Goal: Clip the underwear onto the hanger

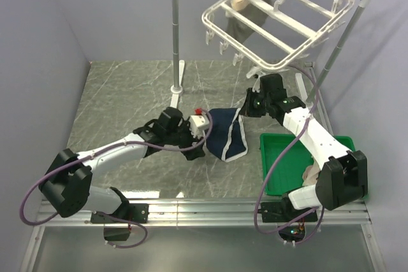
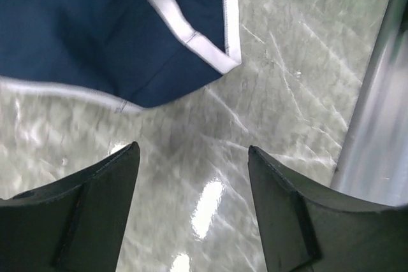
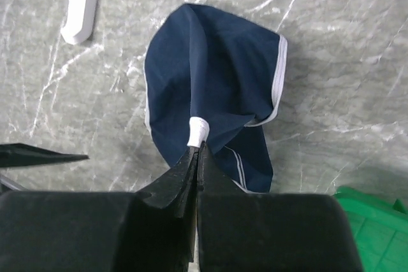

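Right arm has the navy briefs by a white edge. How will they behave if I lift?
Probably floppy: the navy blue cloth briefs drape in folds from the one pinched edge. Likely light: the right fingers hold them by their tips alone. The free end may swing or twist.

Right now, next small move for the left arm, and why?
Probably ease the left gripper forward onto the piped edge of the underwear and close. It is open just short of the cloth; the right gripper, shut on the piping, holds it bunched. A second hold would spread it for the hanger.
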